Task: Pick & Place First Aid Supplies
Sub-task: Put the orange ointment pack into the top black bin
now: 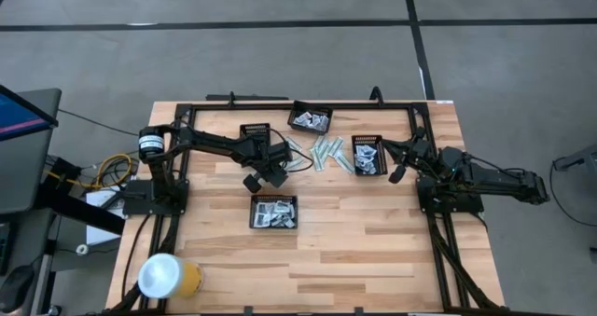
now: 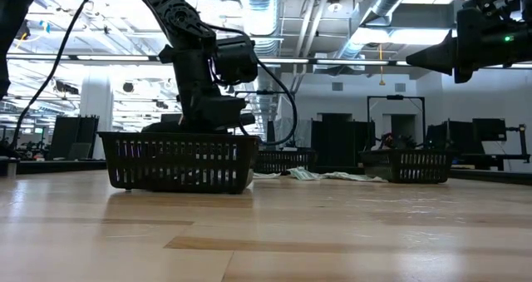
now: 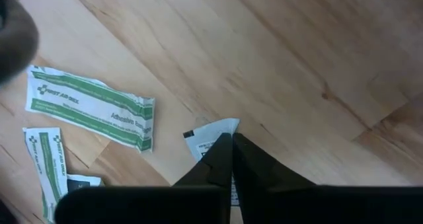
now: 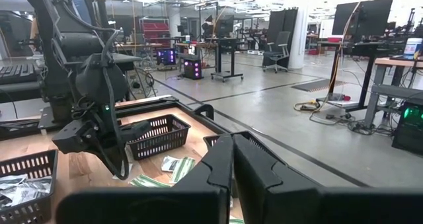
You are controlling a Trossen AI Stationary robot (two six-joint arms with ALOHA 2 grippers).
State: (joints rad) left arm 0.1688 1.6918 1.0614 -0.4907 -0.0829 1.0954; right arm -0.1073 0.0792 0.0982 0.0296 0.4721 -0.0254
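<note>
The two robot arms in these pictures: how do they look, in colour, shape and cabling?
Both arms are black, built of jointed segments. The left gripper and right gripper each end in two dark, wedge-shaped fingers. Black cables loop along the left arm, and a green light glows on its wrist.

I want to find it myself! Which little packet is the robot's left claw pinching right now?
Look at the wooden table, at the loose pile of packets between the black trays. The left gripper is shut on the white packet there. Its neighbours, like the green-striped strip, are long with green stripes; this one is squarish and white, with a dark mark at one corner.
</note>
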